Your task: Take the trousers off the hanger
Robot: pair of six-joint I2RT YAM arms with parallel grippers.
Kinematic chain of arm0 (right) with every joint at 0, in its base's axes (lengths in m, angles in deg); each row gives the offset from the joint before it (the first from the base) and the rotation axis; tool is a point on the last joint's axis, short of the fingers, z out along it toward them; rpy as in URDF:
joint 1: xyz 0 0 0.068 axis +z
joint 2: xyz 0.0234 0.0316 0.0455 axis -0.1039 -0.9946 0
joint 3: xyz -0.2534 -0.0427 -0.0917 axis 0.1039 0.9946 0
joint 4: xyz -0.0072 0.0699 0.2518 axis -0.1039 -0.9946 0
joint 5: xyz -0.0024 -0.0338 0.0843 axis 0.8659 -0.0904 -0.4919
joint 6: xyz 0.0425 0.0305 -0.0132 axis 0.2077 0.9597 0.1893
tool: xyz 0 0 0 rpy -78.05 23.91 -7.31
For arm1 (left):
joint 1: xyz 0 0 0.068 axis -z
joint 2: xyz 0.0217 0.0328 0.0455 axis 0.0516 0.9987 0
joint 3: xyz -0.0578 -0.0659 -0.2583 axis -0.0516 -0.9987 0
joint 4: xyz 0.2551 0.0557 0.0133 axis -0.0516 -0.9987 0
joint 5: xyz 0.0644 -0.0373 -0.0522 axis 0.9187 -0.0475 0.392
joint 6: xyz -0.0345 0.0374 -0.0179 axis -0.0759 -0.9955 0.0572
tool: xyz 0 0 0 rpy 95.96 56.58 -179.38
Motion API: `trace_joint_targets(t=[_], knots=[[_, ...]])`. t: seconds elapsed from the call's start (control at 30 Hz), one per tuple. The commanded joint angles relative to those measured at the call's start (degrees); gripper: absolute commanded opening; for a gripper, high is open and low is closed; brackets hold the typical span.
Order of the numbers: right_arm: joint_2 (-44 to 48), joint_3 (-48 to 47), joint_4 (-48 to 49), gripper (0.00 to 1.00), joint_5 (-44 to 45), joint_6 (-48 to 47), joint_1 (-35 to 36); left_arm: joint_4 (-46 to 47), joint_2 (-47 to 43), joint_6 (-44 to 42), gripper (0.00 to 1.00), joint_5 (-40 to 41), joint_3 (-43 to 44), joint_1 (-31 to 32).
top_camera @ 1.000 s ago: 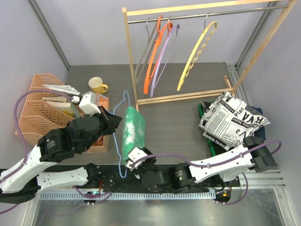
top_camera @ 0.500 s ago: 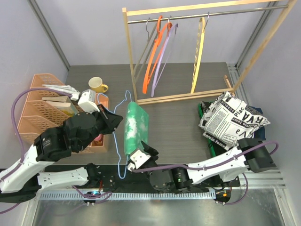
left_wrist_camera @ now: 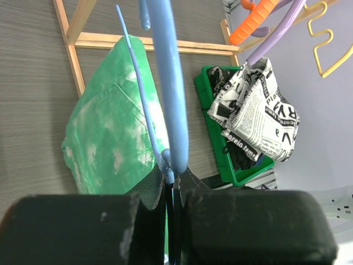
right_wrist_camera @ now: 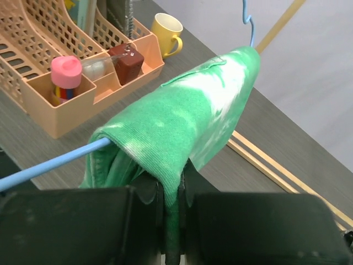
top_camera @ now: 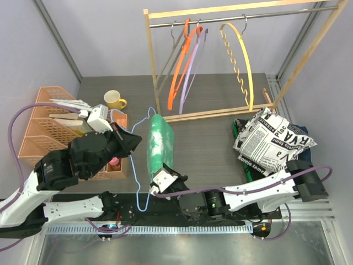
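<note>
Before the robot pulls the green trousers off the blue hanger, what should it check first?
1. Left gripper shut on the blue hanger: ok.
2. Right gripper pinching the green trousers: ok, a fold of cloth sits between its fingers.
3. Trousers hanging loose over the hanger bar, not snagged: cannot tell, the underside is hidden.
4. Bare table beside the trousers to pull across: ok.
5. Wooden rack apart from the far end of the trousers: cannot tell, they look very close from above.
</note>
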Motion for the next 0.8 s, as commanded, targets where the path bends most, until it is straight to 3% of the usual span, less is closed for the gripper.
trace_joint_targets(t=[0.0,0.4,0.63,0.77], knots=[[4.5,-6.8,-12.0,0.01,-1.7,6.1,0.1,1.5,-2.6,-2.2,0.0,3.9,2.8,0.0],[3.5,-12.1,-33.4,0.01,-2.6,16.3,1.4,-3.8,1.6,-9.5,0.0,5.7,11.0,0.0],[12.2,-2.7,-34.8,0.01,-1.8,24.9,1.4,-3.8,2.6,-10.5,0.0,4.4,13.1,0.0],[15.1,-0.1,-30.4,0.01,-4.7,25.8,1.3,-0.9,2.9,-9.7,0.0,1.6,11.7,0.0]])
